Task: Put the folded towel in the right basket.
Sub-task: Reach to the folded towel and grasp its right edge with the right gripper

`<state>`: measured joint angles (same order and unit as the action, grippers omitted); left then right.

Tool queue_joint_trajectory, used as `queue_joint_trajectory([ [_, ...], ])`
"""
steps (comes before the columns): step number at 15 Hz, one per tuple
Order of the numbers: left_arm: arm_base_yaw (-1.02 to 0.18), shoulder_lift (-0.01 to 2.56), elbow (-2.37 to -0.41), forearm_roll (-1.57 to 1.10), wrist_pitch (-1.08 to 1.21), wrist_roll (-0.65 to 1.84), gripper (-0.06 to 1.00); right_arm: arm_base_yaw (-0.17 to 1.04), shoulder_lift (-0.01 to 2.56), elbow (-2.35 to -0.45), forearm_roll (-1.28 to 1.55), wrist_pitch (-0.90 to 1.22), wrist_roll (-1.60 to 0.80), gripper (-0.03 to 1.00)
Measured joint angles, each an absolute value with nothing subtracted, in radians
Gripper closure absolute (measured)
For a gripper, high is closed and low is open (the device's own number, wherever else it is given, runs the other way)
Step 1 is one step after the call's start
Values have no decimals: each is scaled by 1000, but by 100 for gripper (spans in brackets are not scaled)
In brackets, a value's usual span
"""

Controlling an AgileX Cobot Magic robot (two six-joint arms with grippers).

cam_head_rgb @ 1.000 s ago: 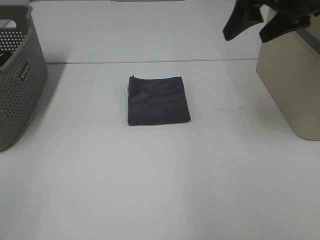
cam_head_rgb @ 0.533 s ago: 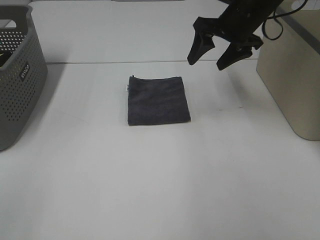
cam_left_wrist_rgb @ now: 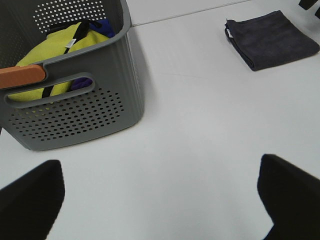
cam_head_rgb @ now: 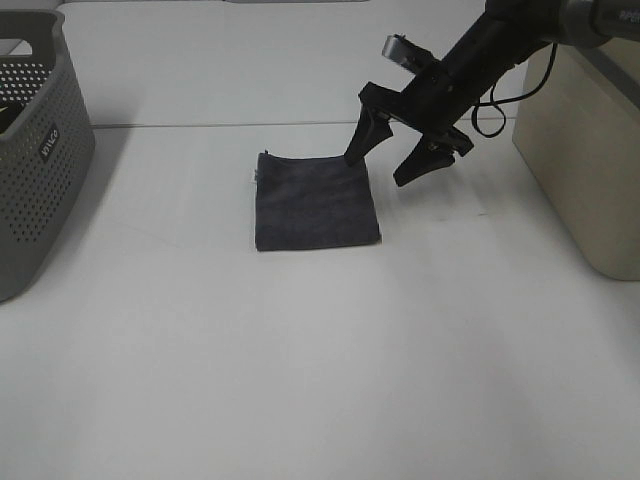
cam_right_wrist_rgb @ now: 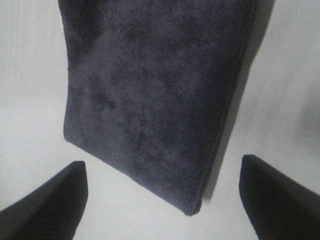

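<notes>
The folded dark grey towel (cam_head_rgb: 315, 200) lies flat on the white table (cam_head_rgb: 300, 350) in the middle; it also shows in the left wrist view (cam_left_wrist_rgb: 272, 39) and fills the right wrist view (cam_right_wrist_rgb: 155, 95). My right gripper (cam_head_rgb: 385, 167) is open, its fingers pointing down just above the towel's far right corner, one finger over the towel edge and one beside it. The right basket (cam_head_rgb: 585, 150) is a beige bin at the right edge. My left gripper (cam_left_wrist_rgb: 160, 200) is open and empty, out of the exterior view, near the grey basket.
A grey perforated basket (cam_head_rgb: 35, 150) stands at the left edge, holding yellow and blue cloth (cam_left_wrist_rgb: 55, 50). A black cable (cam_head_rgb: 495, 110) hangs from the right arm.
My right gripper has come away from above the beige basket, moving left and down toward the towel's far right corner, staying open. The towel has not moved.
</notes>
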<state>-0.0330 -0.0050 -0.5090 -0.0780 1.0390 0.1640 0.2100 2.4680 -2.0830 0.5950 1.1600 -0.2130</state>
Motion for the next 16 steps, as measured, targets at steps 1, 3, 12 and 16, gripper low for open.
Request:
queue_joint_trajectory([
  [1,-33,-5,-509,-78,1039,164,-4,210,2489,-2094,606,1158,-215,20],
  [3,-33,-5,-509,-78,1039,164,-4,210,2519,-2096,635,1134,-224,20],
  [12,-33,-5,-509,-78,1039,164,-4,210,2618,-2105,779,1066,-316,37],
  [16,-33,-5,-509,-78,1039,164,-4,210,2631,-2105,782,1055,-319,92],
])
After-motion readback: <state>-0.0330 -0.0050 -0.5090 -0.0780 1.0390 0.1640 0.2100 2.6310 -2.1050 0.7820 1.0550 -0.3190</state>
